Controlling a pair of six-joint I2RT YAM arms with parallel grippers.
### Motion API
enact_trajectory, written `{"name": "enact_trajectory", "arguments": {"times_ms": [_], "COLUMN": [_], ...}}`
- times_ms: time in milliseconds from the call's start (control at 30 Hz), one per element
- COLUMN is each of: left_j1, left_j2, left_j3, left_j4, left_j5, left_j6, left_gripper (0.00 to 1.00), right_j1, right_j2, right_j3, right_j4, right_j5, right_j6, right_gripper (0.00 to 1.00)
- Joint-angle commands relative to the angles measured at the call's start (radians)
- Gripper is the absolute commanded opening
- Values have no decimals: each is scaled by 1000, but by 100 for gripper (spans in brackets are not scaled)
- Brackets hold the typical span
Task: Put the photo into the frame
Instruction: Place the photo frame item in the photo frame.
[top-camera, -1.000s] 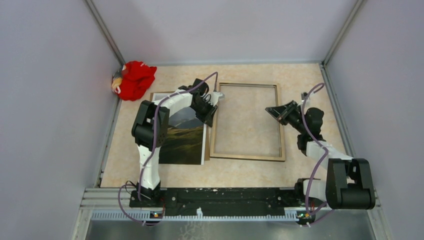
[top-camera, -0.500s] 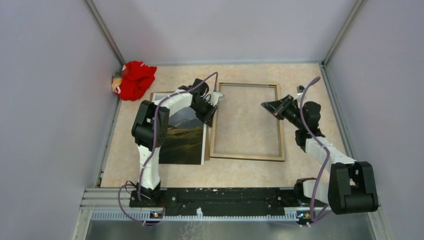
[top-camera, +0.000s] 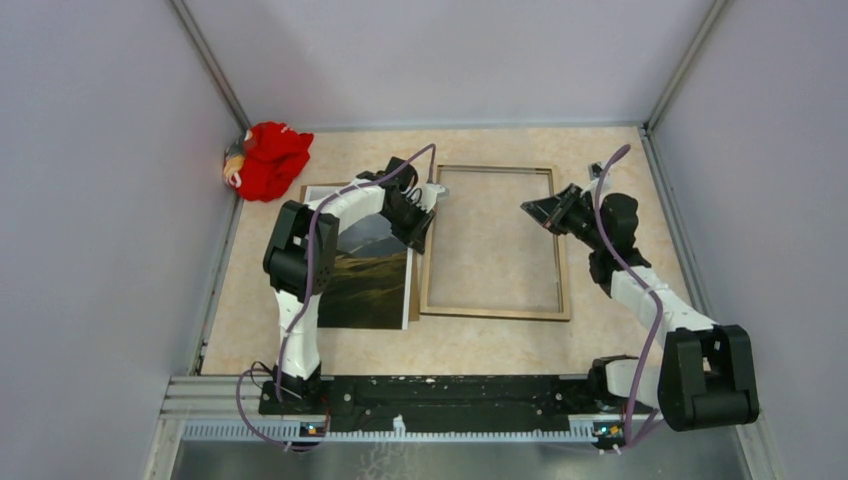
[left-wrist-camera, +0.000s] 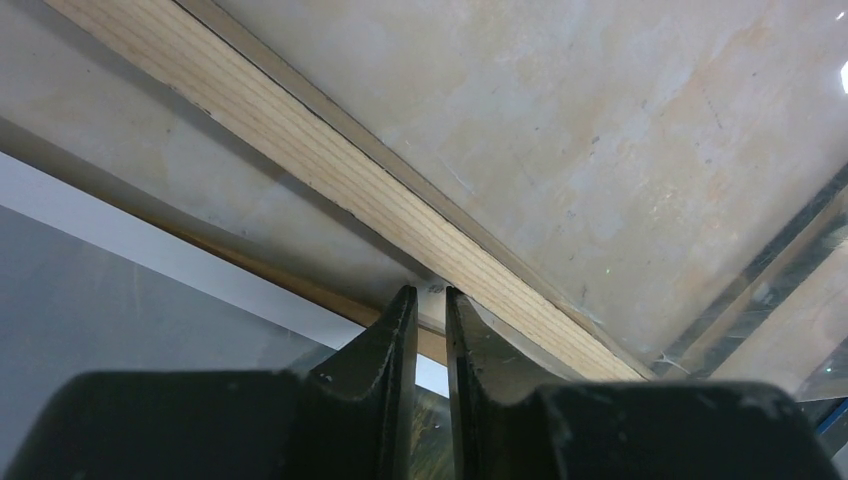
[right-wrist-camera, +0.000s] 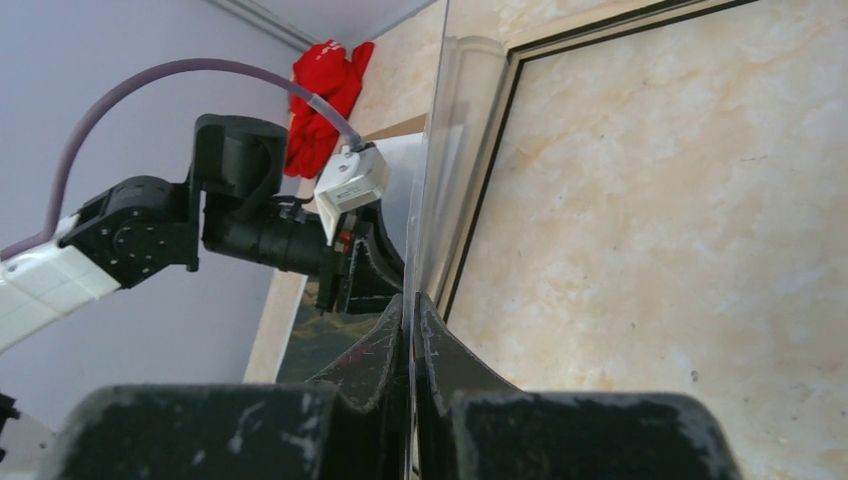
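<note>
The frame (top-camera: 490, 312) lies back up in the middle of the table, tan wood showing. The photo (top-camera: 365, 285) lies face up to its left. My left gripper (top-camera: 420, 232) hovers low over the gap between the photo and the frame's left rail (left-wrist-camera: 330, 160). Its fingers (left-wrist-camera: 431, 292) stand a thin slit apart with nothing seen between them. My right gripper (top-camera: 532, 211) is above the frame's right side. In the right wrist view it (right-wrist-camera: 411, 300) is shut on the edge of the clear pane (right-wrist-camera: 430, 180), which rises tilted away from it.
A brown backing board (top-camera: 413, 295) lies under the photo. A red cloth (top-camera: 268, 160) is bunched in the far left corner and also shows in the right wrist view (right-wrist-camera: 325, 95). Grey walls close three sides.
My right gripper has moved a little left and toward the far side, with the pane in it. The left arm has not moved.
</note>
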Motion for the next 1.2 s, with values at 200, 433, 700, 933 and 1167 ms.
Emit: {"name": "enact_trajectory", "arguments": {"times_ms": [200,433,700,933,1167], "left_j1": [-9,-8,-7,-8,-7], "left_j2": [-7,-10,-10,-8,-5], "left_j3": [15,13,12,13,14], "left_j4": [-4,-6,-7,-9,-9], "left_j5": [46,48,45,43,42], "left_j6": [-3,-7,-3,-2,-2], "left_gripper": [22,21,20,20,20], "right_j1": [11,11,11,11,10], "right_j2": [-42,-71,-61,-42,-41], "right_j3": [-10,-20,-26,-25,-15], "right_j4": [-88,-98,-51,-11,-7], "right_j5": [123,158,123,107,108], "right_j6": [-149,-167,-139,-113,-102], "right_gripper": [0,0,0,0,0]}}
